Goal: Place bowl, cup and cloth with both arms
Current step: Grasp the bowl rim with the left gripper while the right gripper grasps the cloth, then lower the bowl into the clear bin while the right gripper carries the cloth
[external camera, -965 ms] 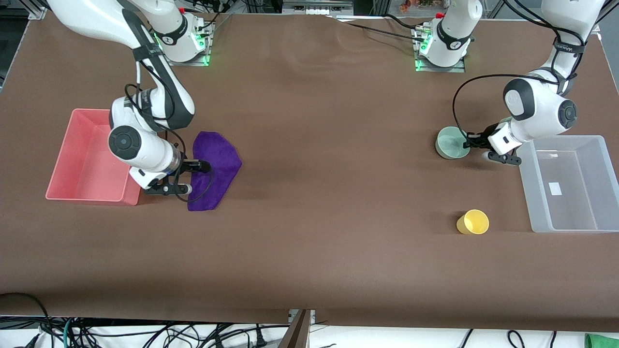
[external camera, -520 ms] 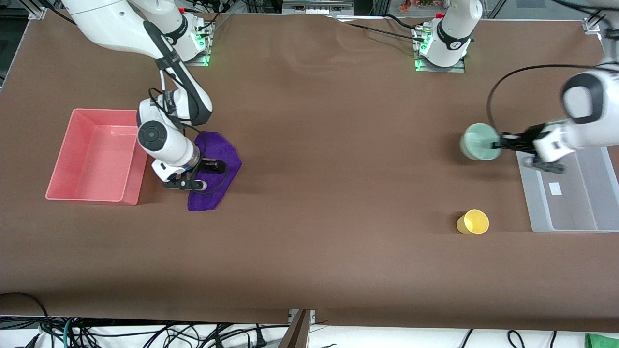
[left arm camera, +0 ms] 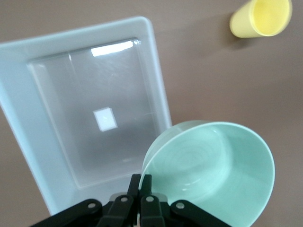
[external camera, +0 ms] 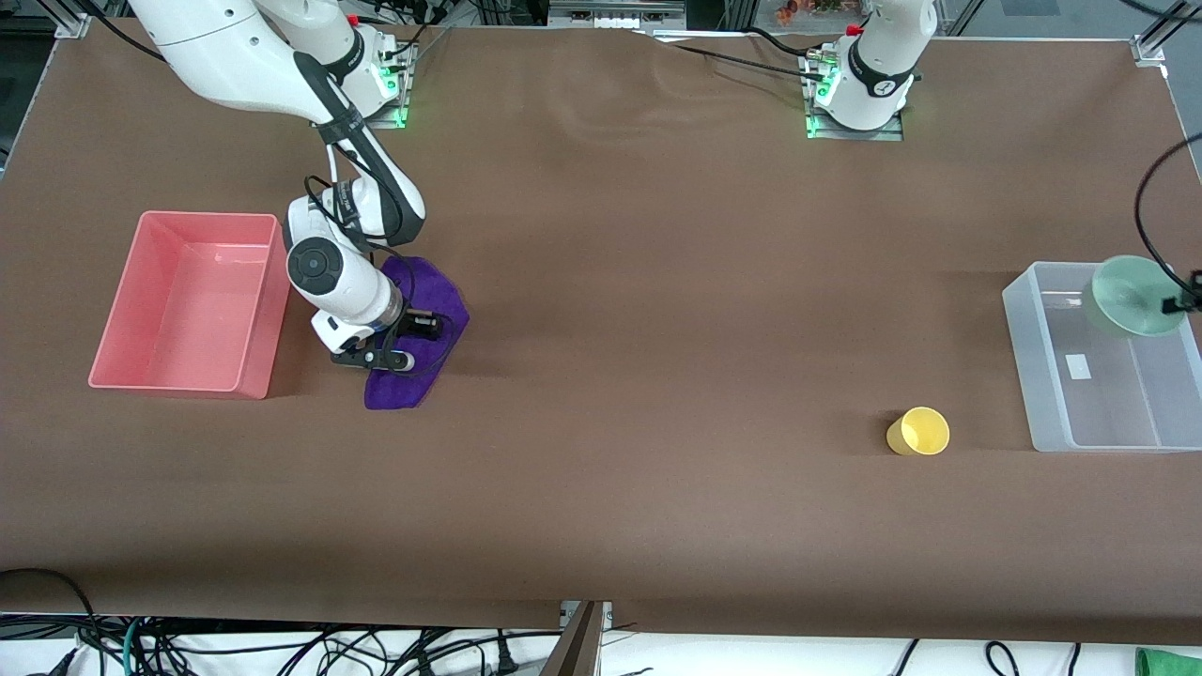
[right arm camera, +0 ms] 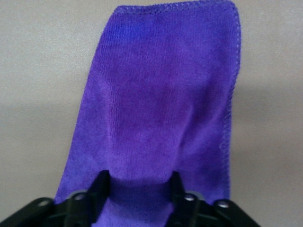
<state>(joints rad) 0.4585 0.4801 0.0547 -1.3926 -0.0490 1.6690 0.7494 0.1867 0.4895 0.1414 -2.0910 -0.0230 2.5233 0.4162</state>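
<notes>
The left gripper (left arm camera: 140,189), clamped on the bowl's (external camera: 1130,296) rim, had carried it from the table to over the clear bin (external camera: 1033,376), ready to drop, while the right gripper (right arm camera: 140,182), jaws still apart, straddled the cloth (external camera: 441,300); the cup (external camera: 918,431) waited.

My colour notes. Table cover (external camera: 657,329): flat brown, no pattern. Cloth (right arm camera: 161,109): deep purple, edge stitching in the same purple. Bowl (left arm camera: 213,175): pale mint green, glossy, with faint rings inside. Cup (external camera: 918,431): plain yellow. Bin (external camera: 188,305) at the right arm's end: salmon pink. Bin (left arm camera: 80,127) at the left arm's end: clear, frosted grey, with a small white square label on its floor. Arm bases glow green.
</notes>
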